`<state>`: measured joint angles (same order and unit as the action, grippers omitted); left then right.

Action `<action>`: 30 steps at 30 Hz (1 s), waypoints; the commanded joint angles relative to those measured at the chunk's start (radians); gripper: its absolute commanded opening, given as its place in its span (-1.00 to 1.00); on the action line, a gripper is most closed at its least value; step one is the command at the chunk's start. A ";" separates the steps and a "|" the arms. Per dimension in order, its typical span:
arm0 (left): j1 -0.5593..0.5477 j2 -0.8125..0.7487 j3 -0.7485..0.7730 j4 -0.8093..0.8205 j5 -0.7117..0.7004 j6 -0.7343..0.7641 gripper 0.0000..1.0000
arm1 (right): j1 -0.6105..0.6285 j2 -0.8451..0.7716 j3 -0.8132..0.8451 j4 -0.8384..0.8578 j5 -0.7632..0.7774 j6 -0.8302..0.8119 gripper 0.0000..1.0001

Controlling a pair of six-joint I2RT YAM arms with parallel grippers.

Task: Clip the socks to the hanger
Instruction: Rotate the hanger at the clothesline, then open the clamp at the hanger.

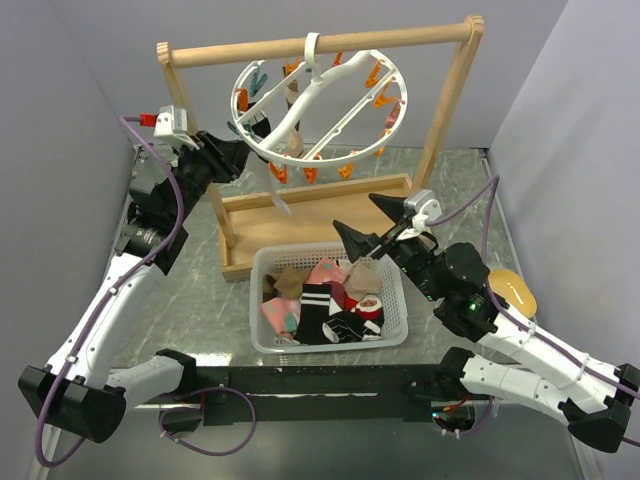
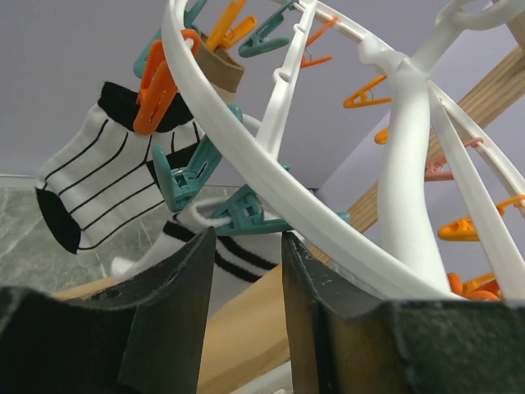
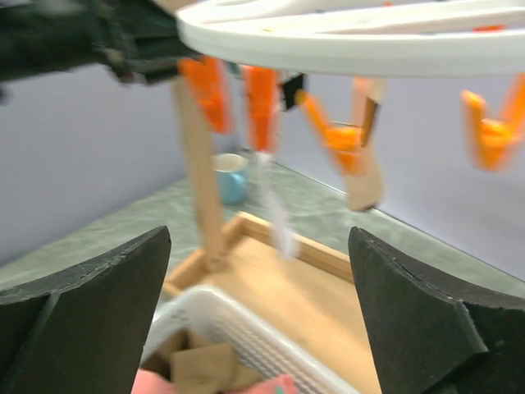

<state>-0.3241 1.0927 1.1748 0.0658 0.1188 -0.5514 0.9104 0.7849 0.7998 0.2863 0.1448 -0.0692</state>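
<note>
White plastic catches the eye first: the hanger (image 1: 318,88), a big round ring, hangs tilted by its hook from the crossbar of the wooden frame (image 1: 400,38) at the back of the table (image 1: 195,300). Orange and teal pegs dangle around its rim. A black-and-white striped sock (image 2: 107,180) is clipped on the ring's left side by a teal peg (image 2: 154,90), and a brown sock (image 2: 215,70) hangs just beside it.

The left gripper (image 2: 246,238) is raised to that same left side of the ring, just under the rim. Its two dark fingers (image 2: 172,304) stand partly apart with a teal peg (image 2: 246,215) right at their tips; whether they press on it I cannot tell.

The right gripper (image 1: 354,211) hovers over the back of the white basket (image 1: 330,346), jaws spread wide with nothing between them. The rest of the socks (image 1: 320,300) lie heaped in that basket in front of the frame: pink, brown, black and striped ones.
</note>
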 commanded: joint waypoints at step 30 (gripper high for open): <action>0.073 -0.263 -0.231 0.216 0.691 -0.317 -0.36 | -0.140 0.189 0.239 0.048 -0.128 -0.086 0.52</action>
<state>-0.2352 0.8173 0.8906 0.1429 0.7155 -0.7460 0.7948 0.9726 0.9871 0.2699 0.0391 -0.1715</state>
